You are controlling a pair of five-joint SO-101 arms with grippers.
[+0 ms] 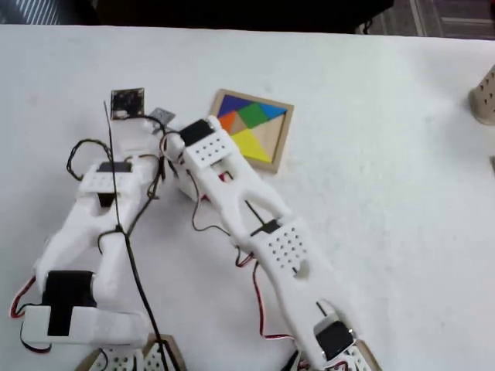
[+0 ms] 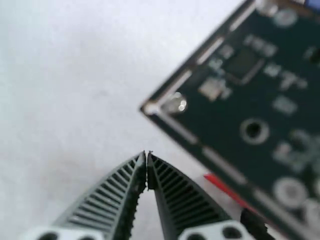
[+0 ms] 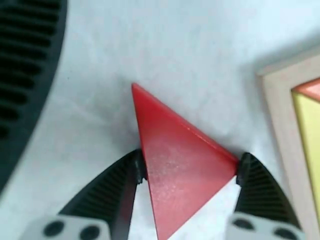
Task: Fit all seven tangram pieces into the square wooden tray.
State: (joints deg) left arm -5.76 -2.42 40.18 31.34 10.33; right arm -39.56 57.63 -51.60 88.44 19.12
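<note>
Over the white bench (image 1: 387, 193), the right arm (image 1: 286, 247) stretches to the near-left side of the square wooden tray (image 1: 284, 139). A yellow triangle (image 1: 251, 143), a green piece (image 1: 253, 114), a blue piece (image 1: 234, 103) and an orange piece (image 1: 227, 122) lie inside, beside a patch of bare wood. The left arm (image 1: 100, 209) sits farther off, by a small dark circuit board (image 1: 128, 103).

From the left wrist, the left gripper (image 2: 146, 157) is closed tip to tip on nothing, just off the circuit board's corner.

From the right wrist, the right gripper (image 3: 190, 167) is pinched across a flat red triangular piece (image 3: 175, 160), one finger on its long side, the other at the opposite corner. The piece's long axis runs straight out between the jaws, sharp tip pointing away from the wrist. Whether it rests on the bench or is lifted cannot be told. The tray's pale rim lies just beside it, past one finger, with the yellow triangle behind. The next move likely turns on that short sideways carry over the rim, a job for the nearer right arm.
</note>
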